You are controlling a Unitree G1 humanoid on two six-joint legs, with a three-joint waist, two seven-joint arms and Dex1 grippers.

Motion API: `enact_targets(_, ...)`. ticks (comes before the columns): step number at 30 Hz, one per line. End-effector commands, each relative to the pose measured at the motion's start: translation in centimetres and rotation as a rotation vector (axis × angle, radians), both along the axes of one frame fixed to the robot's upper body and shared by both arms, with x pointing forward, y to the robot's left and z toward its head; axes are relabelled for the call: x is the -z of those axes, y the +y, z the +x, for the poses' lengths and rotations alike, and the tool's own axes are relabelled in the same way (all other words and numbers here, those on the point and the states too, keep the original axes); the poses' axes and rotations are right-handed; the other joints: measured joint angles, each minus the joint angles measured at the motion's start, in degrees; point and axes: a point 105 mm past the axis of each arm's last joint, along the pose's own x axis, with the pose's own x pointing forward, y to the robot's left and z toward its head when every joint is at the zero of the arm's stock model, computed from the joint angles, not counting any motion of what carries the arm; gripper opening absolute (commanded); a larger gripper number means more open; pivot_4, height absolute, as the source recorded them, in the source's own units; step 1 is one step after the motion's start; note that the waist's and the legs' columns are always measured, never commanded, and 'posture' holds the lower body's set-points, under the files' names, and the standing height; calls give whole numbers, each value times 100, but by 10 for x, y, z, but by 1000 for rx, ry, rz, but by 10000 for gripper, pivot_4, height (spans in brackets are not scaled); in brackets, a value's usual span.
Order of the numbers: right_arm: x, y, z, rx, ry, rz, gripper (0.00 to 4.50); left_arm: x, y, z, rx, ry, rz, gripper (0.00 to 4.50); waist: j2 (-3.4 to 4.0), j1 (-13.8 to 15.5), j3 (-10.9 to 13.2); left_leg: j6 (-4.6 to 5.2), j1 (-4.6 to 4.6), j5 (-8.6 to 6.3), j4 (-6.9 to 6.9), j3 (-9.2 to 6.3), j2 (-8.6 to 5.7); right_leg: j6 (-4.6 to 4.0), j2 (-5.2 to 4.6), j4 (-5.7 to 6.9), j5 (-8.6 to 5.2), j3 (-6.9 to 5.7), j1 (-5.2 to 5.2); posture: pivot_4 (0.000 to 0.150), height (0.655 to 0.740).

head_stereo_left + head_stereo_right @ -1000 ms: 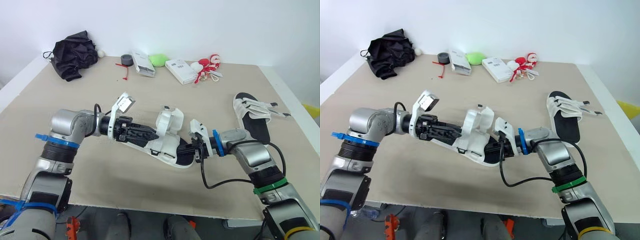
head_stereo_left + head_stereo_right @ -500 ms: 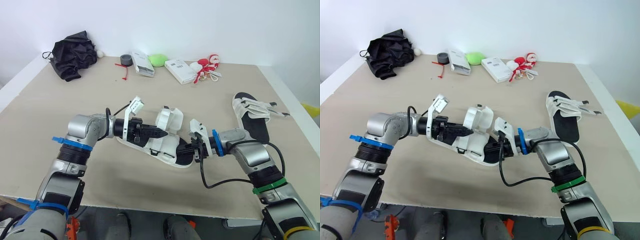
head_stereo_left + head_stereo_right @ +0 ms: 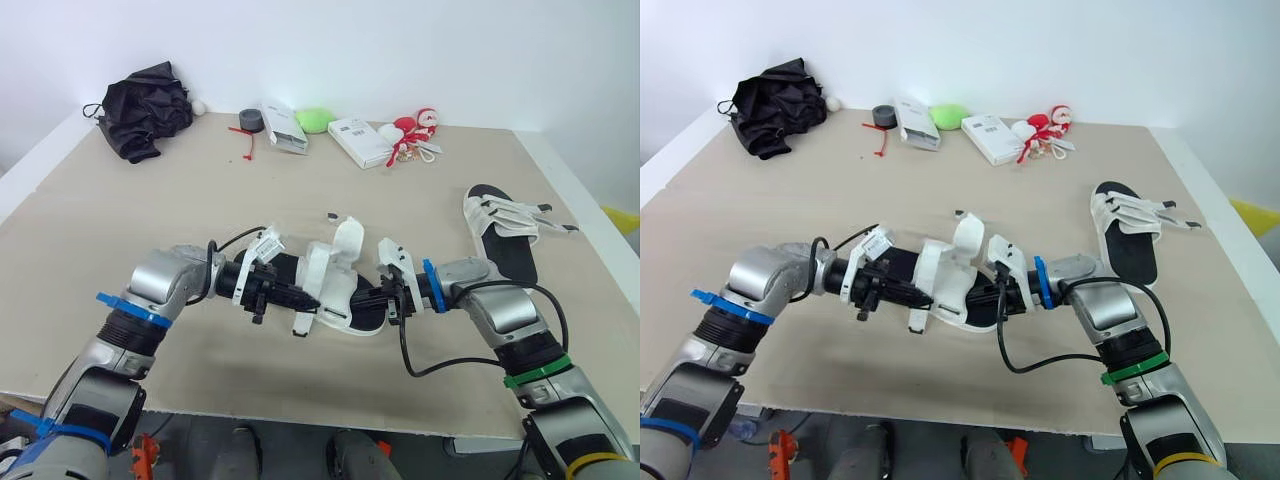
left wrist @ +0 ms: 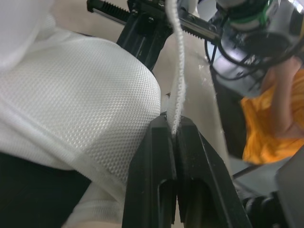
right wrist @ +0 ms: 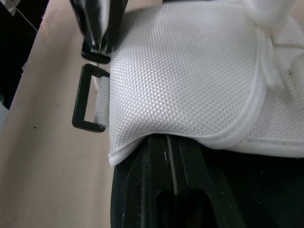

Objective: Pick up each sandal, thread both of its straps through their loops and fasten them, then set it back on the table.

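**mako_77:** So where's the sandal at right now?

**benchrat:** The sandal (image 3: 335, 290) is front and center on the desk (image 3: 300, 190), slung between both arms. It's low enough that I can't tell if the sole is actually touching. Black footbed, white mesh upper, and one flap is sticking up in the middle.

**mako_77:** And the hands?

**benchrat:** The left hand (image 3: 300, 297) is pinched closed on a thin white strap (image 4: 178, 71). In the left wrist view you can see the strap running edge-on out from between the two fingers, right next to the mesh. The right hand (image 3: 383, 297) is closed too, pushed in over the footbed with the fingertips tucked under the rim of the mesh flap.

**mako_77:** Can you see the loop?

**benchrat:** Yep. There's a black rectangular loop (image 5: 88, 98) on a short white tab at the edge of the upper, just beside the left hand's fingers.

**mako_77:** Other one?

**benchrat:** The second sandal (image 3: 503, 232) lies flat on the right side of the desk, well apart from the first, with its strap ends poking out sideways. Along the far edge there's a crumpled black bag (image 3: 148, 108), a tape roll (image 3: 253, 120), a couple of white boxes (image 3: 362, 142) and a red-and-white plush (image 3: 415, 130).
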Motion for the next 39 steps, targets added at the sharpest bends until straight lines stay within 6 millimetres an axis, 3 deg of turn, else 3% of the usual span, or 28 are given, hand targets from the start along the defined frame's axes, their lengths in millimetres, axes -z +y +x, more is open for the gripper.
enact_targets(1,22,-3,-4,16,68,-67,0,0,4,1,-27,-22,5,711,0,0,0,0,0,0,0,1,0,0,0,0,0,1,0,1500,7322)
enact_targets(4,22,-3,-4,15,68,-69,0,-12,3,1,-33,-21,-49,711,0,-1,0,0,-1,0,0,1,0,0,0,0,0,0,-1,1500,7322)
enact_targets(5,22,-3,-4,15,68,-69,0,-15,4,-3,-15,-17,-58,6298,0,-1,1,0,-2,0,0,0,0,-1,1,0,0,0,-2,1500,7322)
enact_targets(7,22,-3,-4,14,68,-70,0,-22,4,-8,9,-16,-70,7564,0,-1,1,0,-2,0,0,0,0,-1,1,0,0,1,-3,1500,7322)
enact_targets(8,22,-3,-4,14,68,-70,0,-23,3,-8,1,-25,-73,15093,0,-1,1,0,-2,0,0,0,1,0,1,0,0,0,-3,1500,7322)
enact_targets(12,22,-3,-3,14,68,-69,0,-39,9,-19,60,-81,-126,25591,0,-4,1,0,-2,0,0,1,0,-1,0,0,0,1,-3,1500,7322)
enact_targets(16,22,-4,-4,18,70,-65,0,-53,27,-29,92,-246,-181,25591,2,-6,2,0,-2,0,-2,0,2,-2,1,0,-1,0,-5,1500,7322)
enact_targets(20,22,-4,-5,20,71,-61,0,-40,51,-28,63,-353,-122,25591,2,2,2,-1,-1,-1,-7,5,4,-6,0,0,-3,3,-6,1500,7322)
enact_targets(24,22,-3,-5,21,71,-59,0,-11,68,-37,58,-344,-54,25591,2,11,2,-1,0,-1,-6,13,4,-12,-5,0,-6,6,-7,1500,7322)
enact_targets(26,22,-3,-5,21,70,-57,0,3,67,-41,73,-359,-27,25591,2,16,2,-2,0,-1,-6,20,4,-15,-8,0,-8,9,-9,1500,7322)
enact_targets(32,21,-1,-5,21,67,-55,0,30,39,-37,40,-397,-41,25591,1,25,1,-1,1,-1,-5,28,5,-35,-10,0,-17,12,-10,1500,7322)
enact_targets(39,21,-5,-7,31,64,-59,0,43,32,-23,-42,-381,-20,25591,1,22,1,-1,1,-1,-7,35,8,-11,-3,0,-3,17,-16,1500,7322)
